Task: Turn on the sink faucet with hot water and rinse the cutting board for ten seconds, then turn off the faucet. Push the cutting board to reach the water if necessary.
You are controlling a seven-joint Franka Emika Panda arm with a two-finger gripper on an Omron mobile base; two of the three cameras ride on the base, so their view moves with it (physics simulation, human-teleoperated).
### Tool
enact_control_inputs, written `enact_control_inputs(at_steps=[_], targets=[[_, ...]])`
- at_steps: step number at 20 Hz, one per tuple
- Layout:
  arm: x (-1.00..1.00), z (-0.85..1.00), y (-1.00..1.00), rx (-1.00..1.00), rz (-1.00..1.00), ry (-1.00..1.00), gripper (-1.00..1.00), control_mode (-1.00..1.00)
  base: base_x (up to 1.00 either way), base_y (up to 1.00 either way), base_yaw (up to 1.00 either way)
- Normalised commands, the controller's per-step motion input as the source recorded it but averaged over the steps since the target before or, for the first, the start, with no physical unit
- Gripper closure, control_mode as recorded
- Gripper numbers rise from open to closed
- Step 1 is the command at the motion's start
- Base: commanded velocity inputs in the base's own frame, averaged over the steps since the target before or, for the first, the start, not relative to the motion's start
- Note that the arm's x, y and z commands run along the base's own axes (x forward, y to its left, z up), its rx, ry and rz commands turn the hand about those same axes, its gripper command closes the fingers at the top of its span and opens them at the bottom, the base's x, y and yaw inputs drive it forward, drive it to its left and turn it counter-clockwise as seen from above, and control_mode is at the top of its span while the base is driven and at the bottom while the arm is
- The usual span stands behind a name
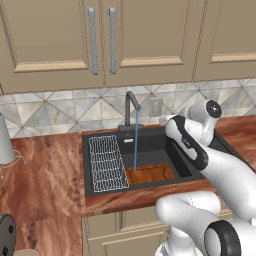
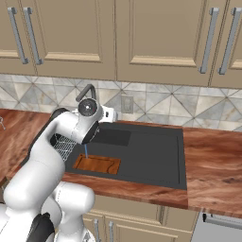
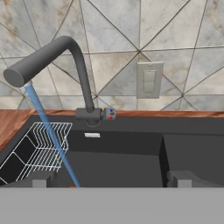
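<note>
The dark grey sink faucet stands at the back rim of the black sink, its spout turned left. A thin light-blue stream of water falls from the spout onto the left end of the reddish-brown cutting board, which lies flat on the basin floor at the front. My gripper hovers above the sink, right of the faucet, facing the backsplash, open and holding nothing. The faucet's base lever, with red and blue dots, points right. The water and the faucet's neck show close in the hand view.
A white wire rack fills the sink's left part beside the board. A wall outlet sits on the tiled backsplash. Wood-grain countertop flanks the sink. A paper towel roll stands at far left. Cabinets hang overhead.
</note>
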Motion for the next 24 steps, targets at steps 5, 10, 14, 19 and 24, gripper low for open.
enact_control_inputs(at_steps=[5,10,14,19,24], targets=[[0.0,0.0,0.0,0.0,0.0,0.0,-1.0,-1.0,0.0,0.0,0.0],[0.0,0.0,0.0,0.0,0.0,0.0,-1.0,-1.0,0.0,0.0,0.0],[0.0,0.0,0.0,0.0,0.0,0.0,-1.0,-1.0,0.0,0.0,0.0],[0.0,0.0,0.0,0.0,0.0,0.0,-1.0,-1.0,0.0,0.0,0.0],[0.0,0.0,0.0,0.0,0.0,0.0,-1.0,-1.0,0.0,0.0,0.0]])
